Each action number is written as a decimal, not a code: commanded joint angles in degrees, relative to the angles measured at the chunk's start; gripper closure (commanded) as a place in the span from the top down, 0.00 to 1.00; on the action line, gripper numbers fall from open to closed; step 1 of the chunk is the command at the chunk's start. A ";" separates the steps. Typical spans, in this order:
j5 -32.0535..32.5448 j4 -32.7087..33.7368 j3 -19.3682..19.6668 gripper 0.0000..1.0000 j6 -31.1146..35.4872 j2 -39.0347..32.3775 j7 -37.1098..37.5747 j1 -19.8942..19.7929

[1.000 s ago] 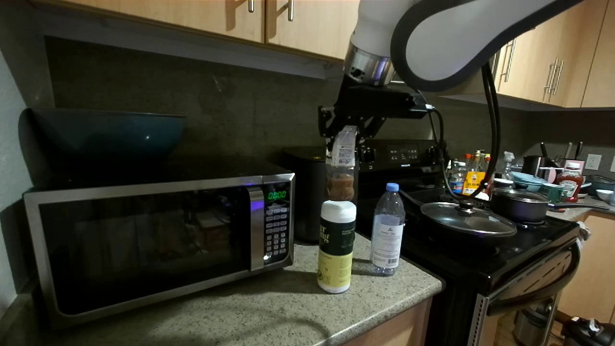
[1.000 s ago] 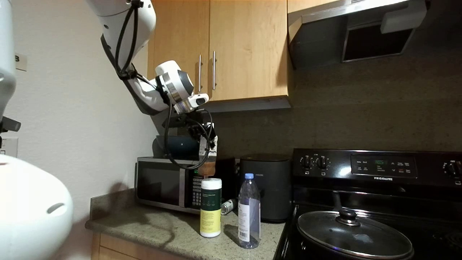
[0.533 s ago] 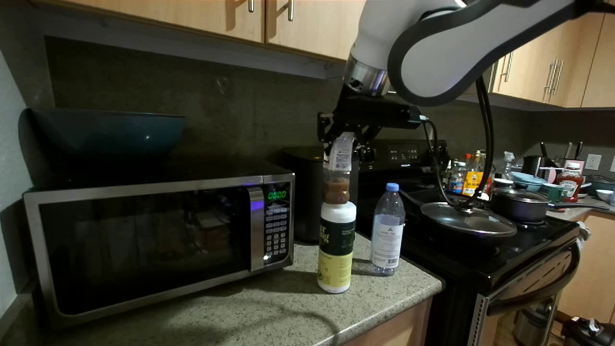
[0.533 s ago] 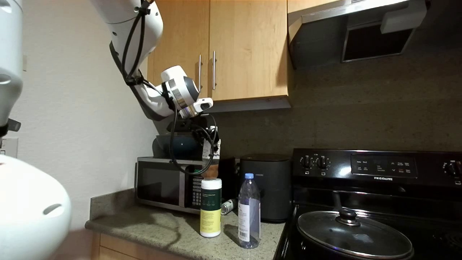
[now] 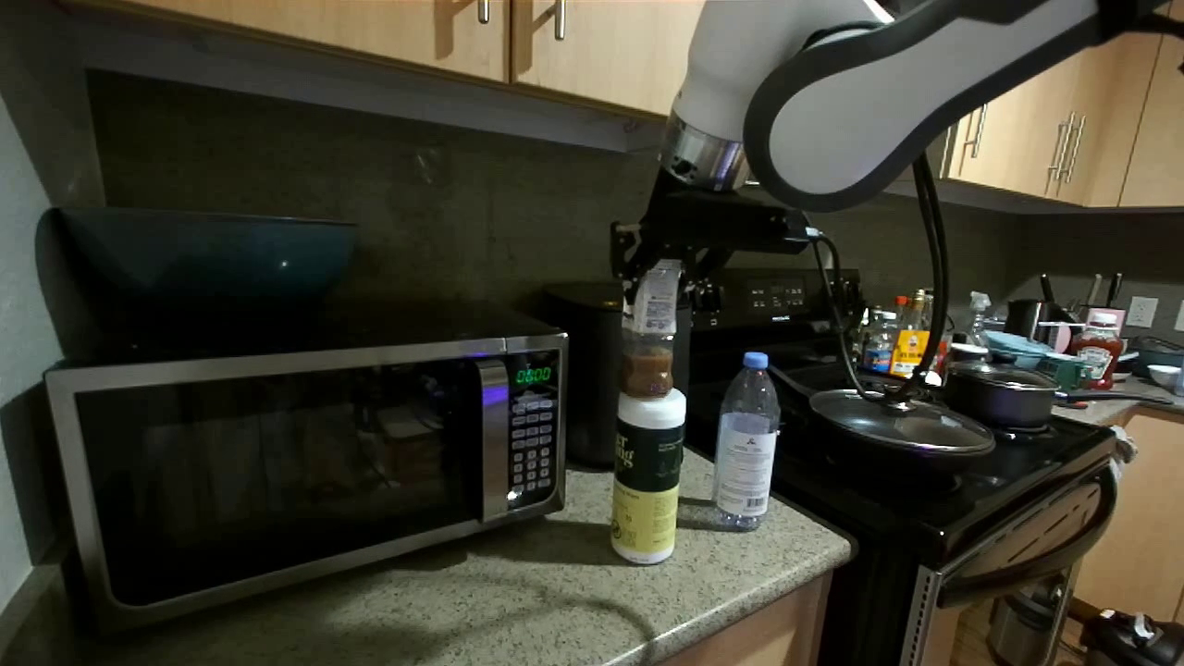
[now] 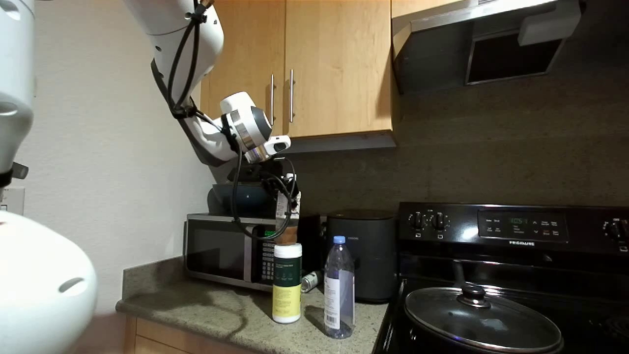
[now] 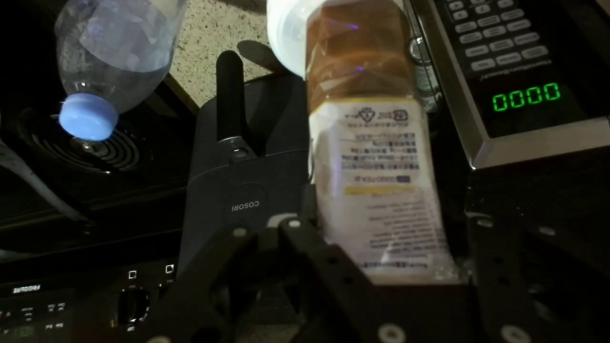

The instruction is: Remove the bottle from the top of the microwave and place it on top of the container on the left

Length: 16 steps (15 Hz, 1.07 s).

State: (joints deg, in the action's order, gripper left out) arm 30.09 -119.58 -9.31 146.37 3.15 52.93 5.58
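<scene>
The bottle (image 5: 647, 370) has a pale printed label above and a brown lower part; it also shows in an exterior view (image 6: 286, 235) and the wrist view (image 7: 362, 71). My gripper (image 5: 657, 289) is around its upper label part, shut on it, also in the wrist view (image 7: 388, 209). The right finger's contact is too dark to make out. The bottle is upright with a slight tilt. Its base meets the white lid of the container (image 5: 646, 499), a green and yellow canister, also in an exterior view (image 6: 286, 295). The microwave (image 5: 277, 481) stands to the left.
A water bottle with a blue cap (image 5: 745, 462) stands close to the canister's right. A black air fryer (image 6: 361, 255) is behind. A lidded pan (image 5: 897, 425) sits on the stove. A blue bowl (image 5: 203, 259) is on the microwave. Upper cabinets (image 6: 339, 69) hang above.
My gripper and the bottle have moved down, bringing the bottle's base to the lid. The last half second shows only a slight further lowering. The canister has not moved.
</scene>
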 commanded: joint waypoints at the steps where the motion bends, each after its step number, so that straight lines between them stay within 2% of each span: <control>1: 3.00 -0.77 -0.07 0.29 -0.64 1.06 2.42 -0.25; 5: 4.94 -1.00 -0.05 0.29 -2.29 1.47 3.59 -0.22; 10: 3.51 -0.99 0.00 0.29 -1.62 1.06 3.03 0.01; 11: 3.45 -0.95 -0.01 0.79 -1.77 1.05 3.07 0.01; 12: 3.00 -0.95 0.01 0.81 -1.73 1.04 2.86 0.05; 15: 3.19 -0.87 -0.02 0.98 -1.80 1.02 2.99 0.06; 16: 3.22 -0.85 -0.02 1.00 -1.76 1.03 3.02 0.06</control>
State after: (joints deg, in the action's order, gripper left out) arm 32.89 -119.59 -9.26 145.32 3.22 54.39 5.59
